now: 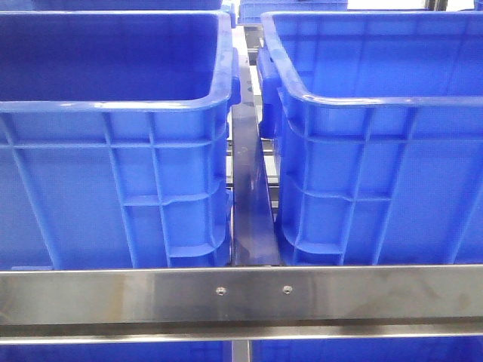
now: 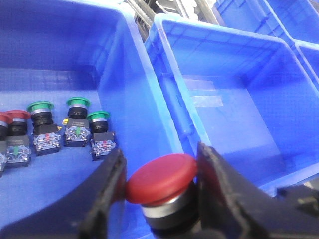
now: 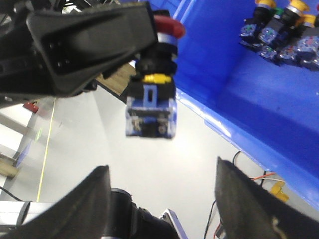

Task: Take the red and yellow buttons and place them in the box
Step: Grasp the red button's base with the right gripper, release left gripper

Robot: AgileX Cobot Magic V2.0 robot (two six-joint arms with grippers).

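Observation:
My left gripper (image 2: 161, 163) is shut on a red button (image 2: 162, 177), gripping its mushroom cap from both sides. It hangs above the rim between two blue bins. The empty box (image 2: 234, 99), with tape strips on its floor, lies just past the held button. The right wrist view shows the same red button (image 3: 150, 110) from below, with its clear contact block, held by a black finger (image 3: 99, 45). My right gripper (image 3: 162, 169) is open and empty under it. Yellow buttons (image 3: 299, 7) lie in a blue bin (image 3: 239, 99). No gripper appears in the front view.
The supply bin (image 2: 60, 45) holds a row of green-capped buttons (image 2: 78, 102) and two red-capped ones (image 2: 17, 115). In the front view two tall blue bins (image 1: 113, 151) (image 1: 377, 151) stand side by side behind a steel rail (image 1: 241, 294), a narrow gap between them.

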